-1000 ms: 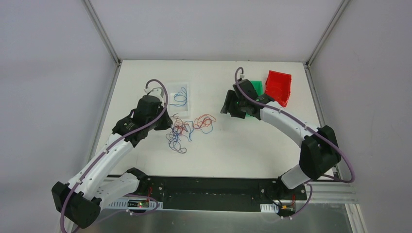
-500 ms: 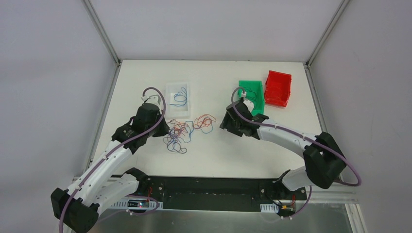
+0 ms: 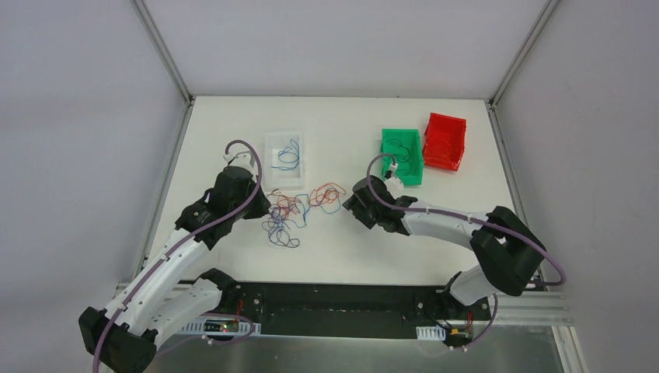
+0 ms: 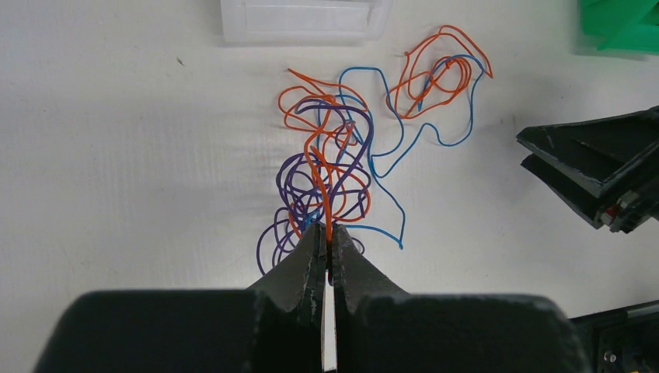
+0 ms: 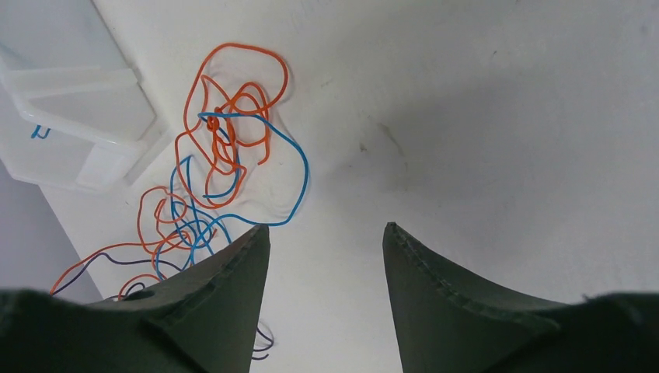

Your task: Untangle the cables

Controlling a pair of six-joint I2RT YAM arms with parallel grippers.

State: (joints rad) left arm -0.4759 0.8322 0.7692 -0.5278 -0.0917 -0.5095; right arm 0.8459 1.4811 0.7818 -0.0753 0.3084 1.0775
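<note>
R hand, spread & empty, is back from green bin beside cables mid-worktop. L hand stays pinching orange wire. Prob. lining up the next strand.

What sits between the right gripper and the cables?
Nothing: only bare table separates the open right gripper from the cables. The right wrist view shows it best, and the top view agrees.
</note>
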